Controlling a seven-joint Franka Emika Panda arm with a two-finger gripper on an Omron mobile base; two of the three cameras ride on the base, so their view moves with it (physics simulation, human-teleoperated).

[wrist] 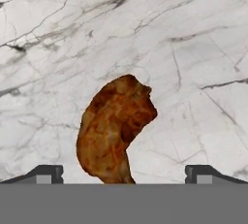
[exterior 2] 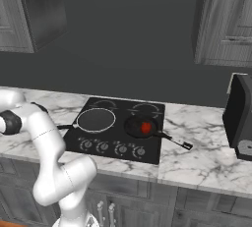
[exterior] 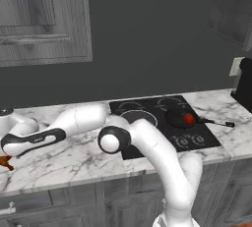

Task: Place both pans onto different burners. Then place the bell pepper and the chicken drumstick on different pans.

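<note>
The chicken drumstick (wrist: 116, 131), orange-brown, lies on the marble counter in the hand view. My gripper (wrist: 123, 174) hangs open right over it, one fingertip (wrist: 46, 173) on each side and apart from the meat. In the left base view the drumstick (exterior: 5, 162) sits at the far left counter edge, under my outstretched hand. Two pans rest on separate burners of the black cooktop (exterior 2: 147, 155). The pale-rimmed pan (exterior 2: 96, 120) is empty. The dark pan (exterior 2: 140, 127) holds the red bell pepper (exterior 2: 145, 128). The left base view shows that pan (exterior: 178, 119) and the pepper (exterior: 188, 118) too.
A dark appliance (exterior 2: 239, 115) stands on the counter to the right of the cooktop. The dark pan's handle (exterior 2: 174, 141) points out to the right over the marble. A row of knobs (exterior 2: 113, 147) runs along the cooktop's front. Wall cabinets (exterior: 44, 19) hang above.
</note>
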